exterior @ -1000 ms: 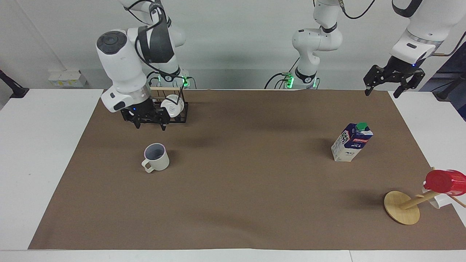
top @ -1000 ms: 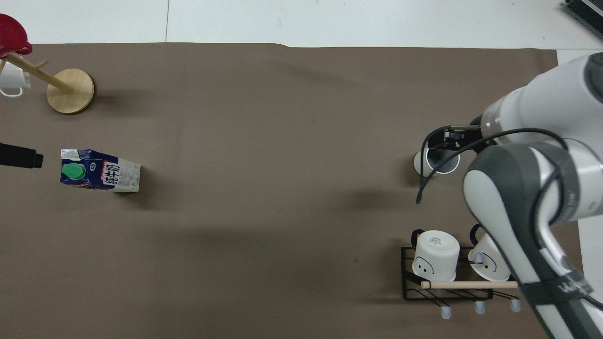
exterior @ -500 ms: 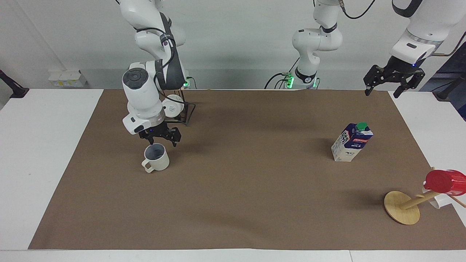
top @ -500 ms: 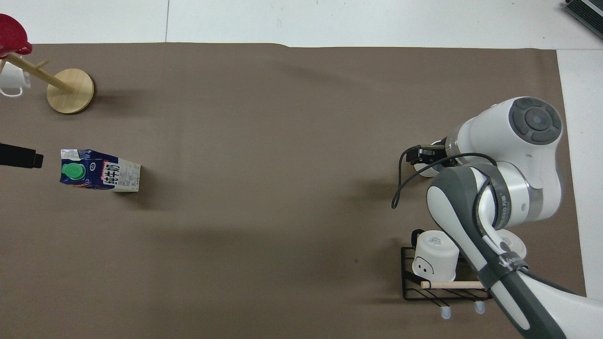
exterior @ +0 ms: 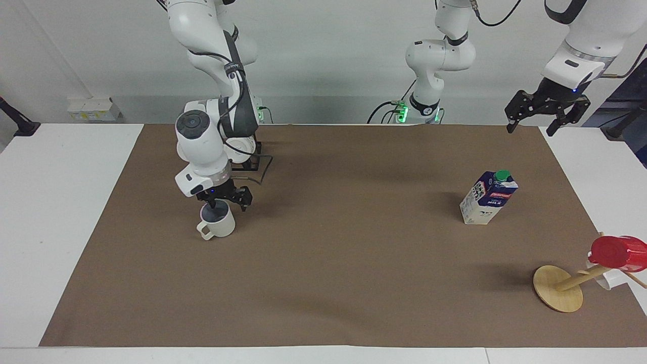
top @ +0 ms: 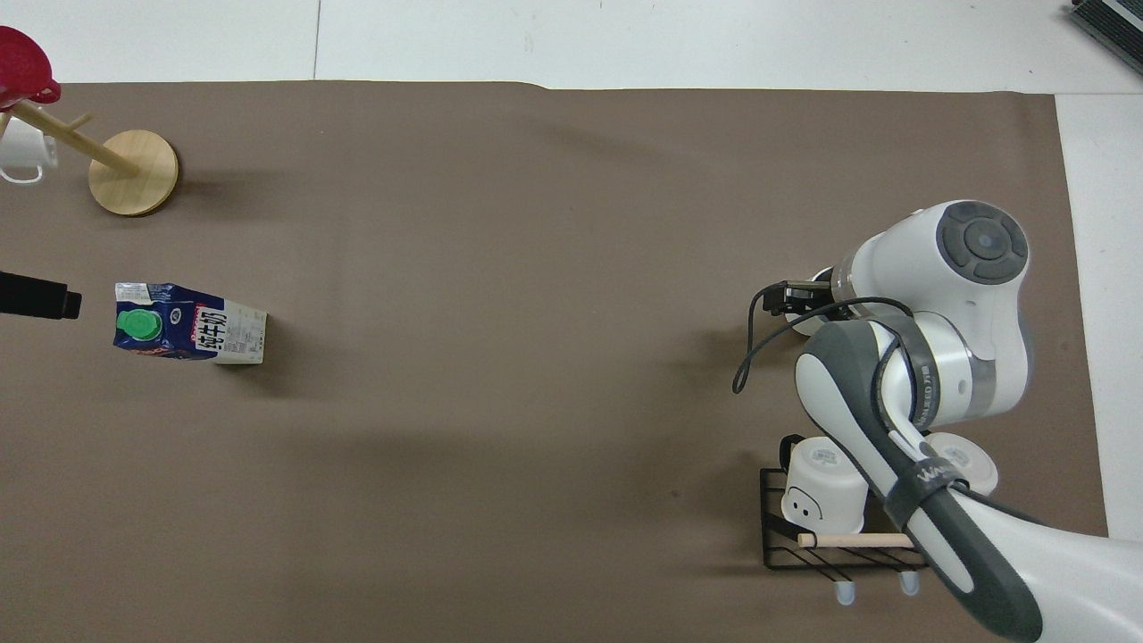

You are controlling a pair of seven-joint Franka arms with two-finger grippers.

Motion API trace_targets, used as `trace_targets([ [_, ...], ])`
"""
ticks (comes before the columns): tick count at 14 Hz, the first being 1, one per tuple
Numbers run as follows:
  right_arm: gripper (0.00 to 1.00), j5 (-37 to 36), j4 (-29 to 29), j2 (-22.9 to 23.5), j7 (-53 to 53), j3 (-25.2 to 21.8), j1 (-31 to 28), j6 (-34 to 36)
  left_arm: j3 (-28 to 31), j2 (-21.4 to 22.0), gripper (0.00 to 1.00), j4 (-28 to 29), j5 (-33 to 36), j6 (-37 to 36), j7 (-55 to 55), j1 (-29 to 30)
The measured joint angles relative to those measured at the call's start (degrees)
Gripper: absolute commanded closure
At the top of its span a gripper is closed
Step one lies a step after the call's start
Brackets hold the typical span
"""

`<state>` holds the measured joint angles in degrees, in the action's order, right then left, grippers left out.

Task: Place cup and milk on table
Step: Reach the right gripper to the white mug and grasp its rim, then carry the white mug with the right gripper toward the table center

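Observation:
The cream cup (exterior: 218, 224) stands upright on the brown sheet of the table (exterior: 333, 283), toward the right arm's end. My right gripper (exterior: 226, 201) is open right at the cup's rim, with one finger over its mouth and the other beside its wall. In the overhead view the right arm hides most of the cup. The milk (exterior: 488, 198) stands upright on the sheet toward the left arm's end; it also shows in the overhead view (top: 187, 323). My left gripper (exterior: 547, 112) is open and empty, and waits high over the table's edge near the left arm's base.
A black wire rack (top: 844, 545) with two white mugs sits nearer to the robots than the cup. A wooden mug tree (exterior: 558, 289) with a red cup (exterior: 619, 251) stands farther from the robots than the milk.
My right gripper has moved almost straight down to the cup's rim. The cup, the milk and the left arm have not moved.

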<state>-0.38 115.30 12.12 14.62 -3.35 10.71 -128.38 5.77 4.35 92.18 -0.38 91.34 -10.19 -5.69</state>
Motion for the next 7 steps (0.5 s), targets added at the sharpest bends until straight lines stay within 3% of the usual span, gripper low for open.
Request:
trace_targets([
  [4, 0.01, 0.0, 0.3, 1.3, -0.2, 0.0, -0.4, -2.8, 0.0, 0.0, 0.00, 0.0, 0.0, 0.0, 0.0, 0.0],
  [5, 0.06, 0.0, 0.3, 1.3, -0.1, 0.0, -0.4, -2.8, 0.0, 0.0, 0.00, 0.0, 0.0, 0.0, 0.0, 0.0],
  [7, 0.31, 0.0, 0.3, 1.3, 0.0, 0.0, -0.4, -2.8, 0.0, 0.0, 0.00, 0.0, 0.0, 0.0, 0.0, 0.0],
])
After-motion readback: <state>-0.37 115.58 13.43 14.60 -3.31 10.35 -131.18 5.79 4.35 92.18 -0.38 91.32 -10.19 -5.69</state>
